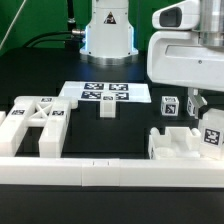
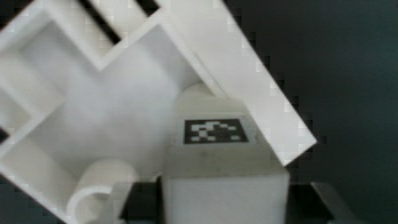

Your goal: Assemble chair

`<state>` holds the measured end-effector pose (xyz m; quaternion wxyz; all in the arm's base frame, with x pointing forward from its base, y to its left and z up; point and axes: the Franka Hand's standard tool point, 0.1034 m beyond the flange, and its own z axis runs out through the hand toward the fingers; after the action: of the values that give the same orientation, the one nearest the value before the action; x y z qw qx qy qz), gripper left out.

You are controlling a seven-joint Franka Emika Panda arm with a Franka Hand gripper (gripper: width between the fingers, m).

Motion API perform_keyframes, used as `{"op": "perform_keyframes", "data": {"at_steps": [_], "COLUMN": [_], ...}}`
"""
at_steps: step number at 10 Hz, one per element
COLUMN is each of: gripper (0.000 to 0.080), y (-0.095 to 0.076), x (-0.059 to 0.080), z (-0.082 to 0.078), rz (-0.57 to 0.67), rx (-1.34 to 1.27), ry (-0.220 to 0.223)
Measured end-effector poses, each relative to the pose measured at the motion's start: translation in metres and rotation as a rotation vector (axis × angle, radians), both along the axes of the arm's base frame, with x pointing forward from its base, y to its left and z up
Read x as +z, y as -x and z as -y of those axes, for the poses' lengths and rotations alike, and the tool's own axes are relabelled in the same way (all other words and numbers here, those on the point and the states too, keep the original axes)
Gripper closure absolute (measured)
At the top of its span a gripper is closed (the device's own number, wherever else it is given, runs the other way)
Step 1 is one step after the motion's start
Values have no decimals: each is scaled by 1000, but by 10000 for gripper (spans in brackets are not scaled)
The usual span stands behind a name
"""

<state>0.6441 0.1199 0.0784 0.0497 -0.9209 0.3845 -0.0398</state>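
Several white chair pieces [image 1: 30,128] lie on the black table [image 1: 125,138], the fingers [image 1: 196,102] clamped on one tagged block [image 2: 217,160].

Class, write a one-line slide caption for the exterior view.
Gripper above a tagged chair part, an X-braced frame and marker board lying nearby.

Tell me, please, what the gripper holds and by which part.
The gripper holds a tagged chair piece, clamped between the fingers.
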Motion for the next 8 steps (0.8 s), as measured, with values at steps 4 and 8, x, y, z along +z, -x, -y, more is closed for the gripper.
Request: {"op": "perform_keyframes", "data": {"at_steps": [4,8], "gripper": [502,186], "y": [-1,-1], "x": [0,2], "z": [1,-3], "rz": [-23,-15], "rx": [-280,-48], "ry": [-49,-22]}}
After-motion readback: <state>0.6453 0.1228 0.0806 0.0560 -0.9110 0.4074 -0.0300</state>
